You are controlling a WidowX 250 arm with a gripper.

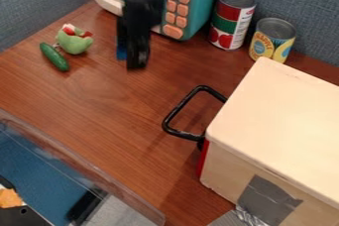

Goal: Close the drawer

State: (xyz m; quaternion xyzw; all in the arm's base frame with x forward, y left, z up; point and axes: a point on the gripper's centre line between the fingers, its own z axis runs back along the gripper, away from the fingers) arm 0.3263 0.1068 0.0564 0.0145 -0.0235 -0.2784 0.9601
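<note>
Because only a thin strip of the red drawer front [204, 158] shows beside the cream rectangular box [281, 106], I judge that the drawer is almost closed or maybe fully closed, but I cannot tell if a small gap remains. The black two-finger gripper [136, 63] hangs over the brown wooden table [109, 103], well apart from the black bent handle [181, 105] at the box's left side in the view; whether it is wide or narrow, I cannot tell. The first danger is pushing the handle at one end only, since the drawer could then turn a little and jam in its opening. If the push comes too high, the gripper may strike the box's lid edge instead, and the box could slide together with its drawer. Coming down too steeply, it may catch inside the handle loop and later pull the drawer out when it leaves. With a wide swing toward the back, it could also knock the red-and-green can [232, 19] or the yellow-labelled can [272, 40], which stand near the box.
</note>
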